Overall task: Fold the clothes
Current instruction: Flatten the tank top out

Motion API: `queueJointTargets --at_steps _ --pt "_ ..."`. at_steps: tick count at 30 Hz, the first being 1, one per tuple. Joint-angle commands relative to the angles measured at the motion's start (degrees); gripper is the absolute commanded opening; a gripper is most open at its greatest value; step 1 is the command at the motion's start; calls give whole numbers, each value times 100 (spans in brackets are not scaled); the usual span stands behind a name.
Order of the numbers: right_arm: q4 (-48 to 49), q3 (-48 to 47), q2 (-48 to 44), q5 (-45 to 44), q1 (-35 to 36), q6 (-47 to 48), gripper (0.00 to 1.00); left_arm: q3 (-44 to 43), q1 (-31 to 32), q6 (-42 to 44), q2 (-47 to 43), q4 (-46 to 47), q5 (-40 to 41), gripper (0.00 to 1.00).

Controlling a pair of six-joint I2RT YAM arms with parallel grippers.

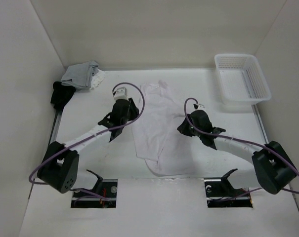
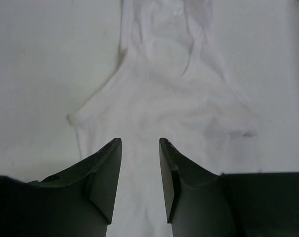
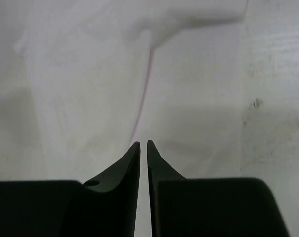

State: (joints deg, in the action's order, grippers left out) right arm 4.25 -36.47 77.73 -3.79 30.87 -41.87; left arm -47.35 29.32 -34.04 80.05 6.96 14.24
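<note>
Clothes (image 1: 156,123) are lying lengthwise, far-to-near edge of the table (image 1: 87,101), betw. both arms: left gripper (image 2: 139,143) part open (empty) over them, right gripper (image 3: 143,143) showing a slit.

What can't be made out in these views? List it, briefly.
- Right wrist view: whether the right tool pinches the garment; the gap is slim and the picture blurred.
- Left wrist view: the garment's near edge, behind the fingers of the left tool.
- Top view: both tools' tips, hidden under their own wrists.
</note>
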Motion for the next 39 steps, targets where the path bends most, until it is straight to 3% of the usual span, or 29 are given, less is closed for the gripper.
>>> queueJointTargets --at_steps 1,6,12,14,17,20,22,24,27,29,32,36,39 --pt "6 639 -916 -385 484 -67 31 1445 209 -541 -910 -71 150 38" --pt "-416 975 -1427 -456 854 -216 42 2098 289 -858 -1194 -354 -263 45" --pt "-495 1247 -1770 -544 969 -348 45 1827 640 -832 -228 -55 -326 44" --pt "-425 1265 -1718 -544 969 -357 46 1739 702 -815 18 85 -273 38" --pt "-250 1204 -1412 -526 925 -305 47 1703 685 -797 212 323 -211 10" --pt "-83 985 -789 -421 750 -156 45 1738 745 -920 -478 254 -150 0" --pt "-38 809 -419 -377 714 -103 41 1730 877 -990 -1155 -35 -36 0" --pt "5 607 -146 -368 723 -32 36 1502 1201 -1174 -2295 -1050 340 0" --pt "-30 457 -66 -315 705 56 32 1055 1746 -1411 -3247 -2168 938 0" --pt "5 395 -22 -193 661 100 32 633 2176 -1561 -3600 -2820 1369 0" --pt "41 246 215 -104 582 179 34 96 2425 -1396 -3436 -3157 1748 2" --pt "85 35 418 -43 529 214 34 -239 1557 -263 -2514 -2280 1478 3" --pt "102 -88 576 62 424 223 35 -379 188 134 -1409 -990 190 4"
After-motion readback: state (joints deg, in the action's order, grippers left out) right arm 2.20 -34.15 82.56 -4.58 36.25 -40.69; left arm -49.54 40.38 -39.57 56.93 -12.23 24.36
